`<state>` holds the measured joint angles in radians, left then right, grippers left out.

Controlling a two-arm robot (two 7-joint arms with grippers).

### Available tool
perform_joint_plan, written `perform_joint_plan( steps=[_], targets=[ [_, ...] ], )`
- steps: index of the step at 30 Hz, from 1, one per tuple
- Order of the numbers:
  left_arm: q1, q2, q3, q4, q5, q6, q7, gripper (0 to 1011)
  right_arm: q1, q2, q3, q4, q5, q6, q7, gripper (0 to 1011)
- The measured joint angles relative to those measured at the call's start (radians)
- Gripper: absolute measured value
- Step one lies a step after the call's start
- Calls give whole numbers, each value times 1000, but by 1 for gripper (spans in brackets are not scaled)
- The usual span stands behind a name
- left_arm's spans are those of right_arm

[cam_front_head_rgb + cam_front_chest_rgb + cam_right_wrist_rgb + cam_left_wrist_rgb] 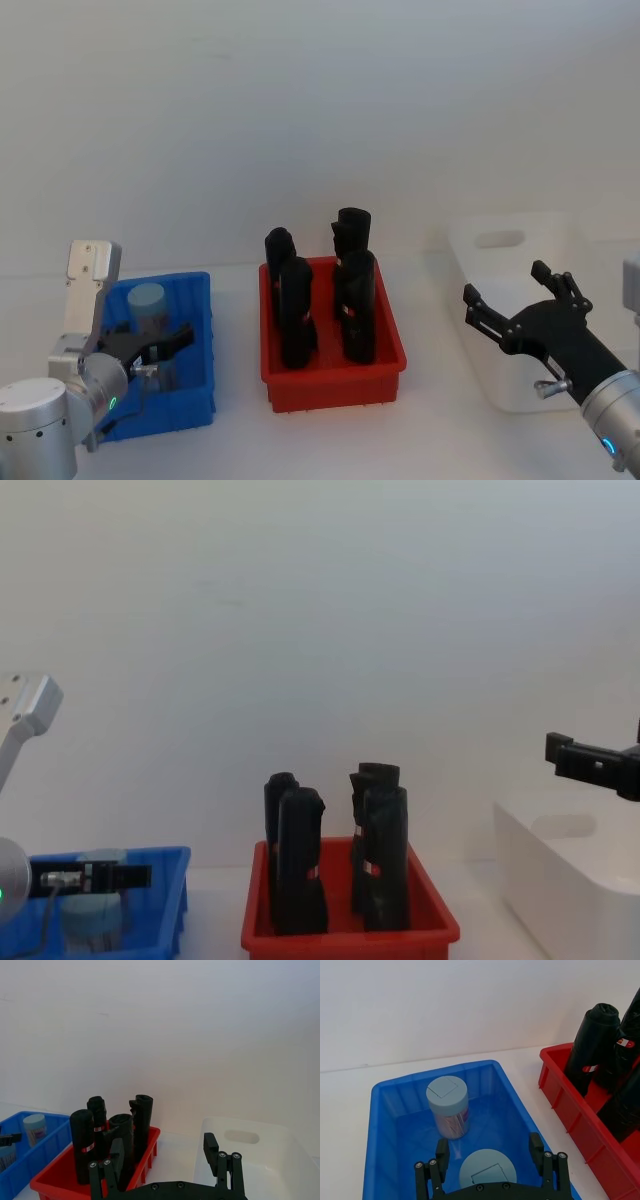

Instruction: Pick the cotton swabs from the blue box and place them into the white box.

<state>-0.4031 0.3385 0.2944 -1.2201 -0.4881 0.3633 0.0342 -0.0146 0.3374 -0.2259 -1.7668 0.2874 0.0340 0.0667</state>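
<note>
Cotton swabs (447,1105): two lidded jars upright in the blue box (385,1091)
Left gripper (489,1146) is spread wide around the nearer jar. Right gripper (505,282) hangs spread over the white box (470,250). Black rolls (355,300) in the red bin (330,385) have red-white stickers, unreadable.

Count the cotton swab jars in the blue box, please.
2. One jar stands near the blue box's far wall; the other jar stands nearer, below the open left tool.

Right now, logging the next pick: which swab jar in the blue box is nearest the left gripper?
The front jar, its lid framed by the open left gripper; the other jar stands farther back in the blue box.
</note>
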Motion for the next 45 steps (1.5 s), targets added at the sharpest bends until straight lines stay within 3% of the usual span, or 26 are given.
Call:
perform_joint_plan(
  steps=[11,15,21,23,25,37,45],
  targets=[
    [6,-1,-5,-3,-15,34,17,1004,0,0,0,0,0,0,0,1002],
    [10,-1,-6,-6,-19,47,23,944,0,0,0,0,0,0,0,1002],
    [14,-1,-8,-11,-21,66,30,785,0,0,0,0,0,0,0,1002],
    [15,0,-9,-12,-21,71,32,689,0,0,0,0,0,0,0,1002],
    [16,0,-10,-14,-22,75,34,666,0,0,0,0,0,0,0,1002],
    [23,2,-13,-25,-16,81,35,661,0,0,0,0,0,0,0,1002],
    [33,13,-17,-81,20,65,26,661,0,0,0,0,0,0,0,1002]
  ],
)
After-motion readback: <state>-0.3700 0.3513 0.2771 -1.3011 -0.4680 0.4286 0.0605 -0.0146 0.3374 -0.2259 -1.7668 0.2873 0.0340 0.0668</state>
